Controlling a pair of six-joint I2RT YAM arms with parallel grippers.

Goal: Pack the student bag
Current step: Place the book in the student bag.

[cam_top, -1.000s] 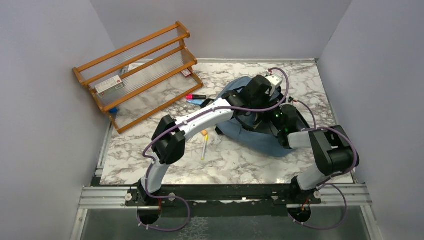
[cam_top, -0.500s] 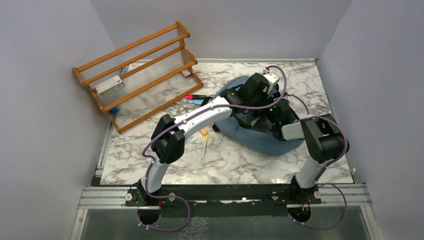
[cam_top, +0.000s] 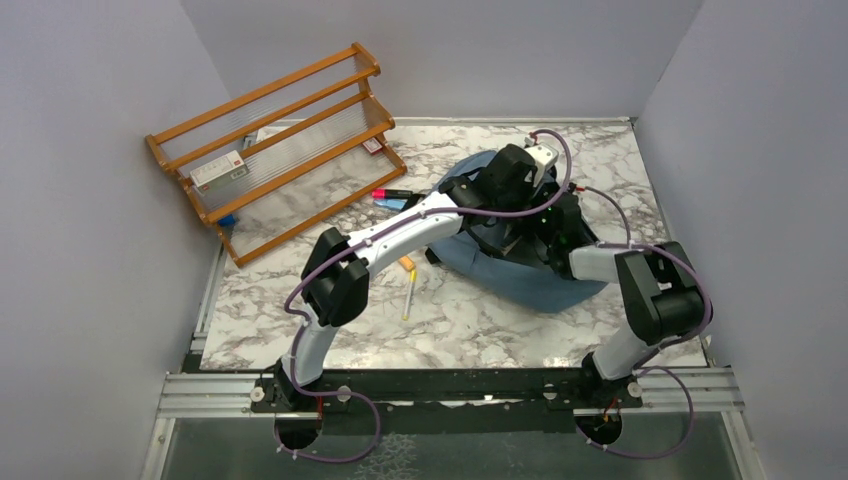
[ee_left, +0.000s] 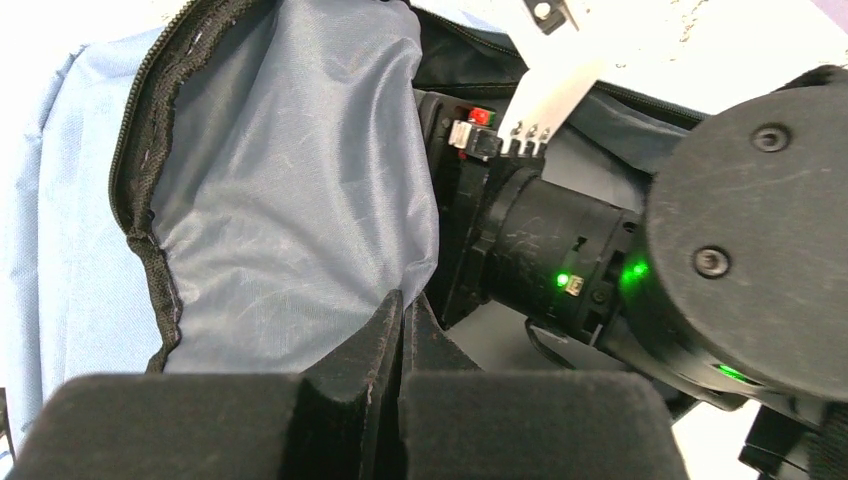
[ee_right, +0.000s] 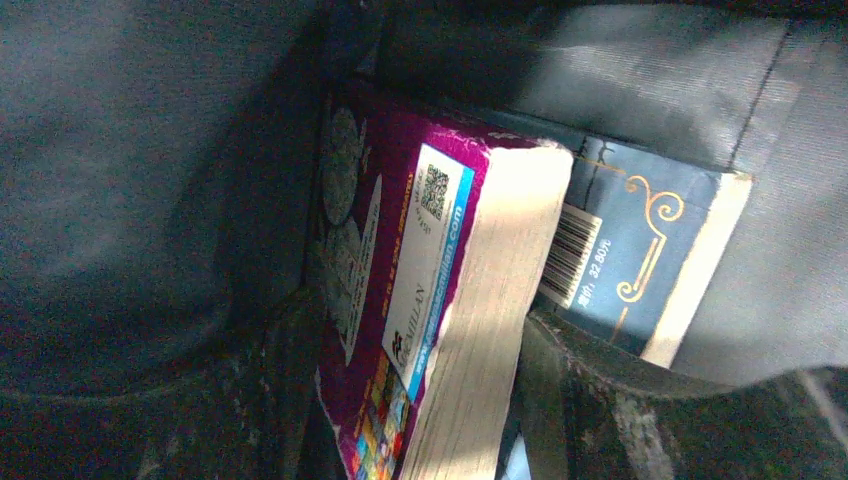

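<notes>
The student bag (cam_top: pixel 520 280) is a dusty-blue backpack lying open at the table's right middle. My left gripper (ee_left: pixel 402 312) is shut on the edge of its grey lining (ee_left: pixel 300 200) and holds the opening up. In the top view the left gripper (cam_top: pixel 497 190) is over the bag's far side. My right gripper (ee_right: pixel 425 400) is deep inside the bag, open around a thick magenta paperback (ee_right: pixel 440 300). A dark blue-grey book (ee_right: pixel 640 270) with gold ornament stands just behind the paperback. From above, only the right wrist (cam_top: pixel 555 235) shows at the bag's mouth.
A wooden tiered rack (cam_top: pixel 270 150) with a white box (cam_top: pixel 218 171) leans at the back left. Markers (cam_top: pixel 390 193) lie near the rack's foot. A yellow pen (cam_top: pixel 410 295) and a small orange item (cam_top: pixel 408 265) lie left of the bag. Walls enclose three sides.
My right arm has pushed further into the bag, and its elbow has swung left and then back right. My left gripper has shifted slightly toward the back, still holding the opening.
</notes>
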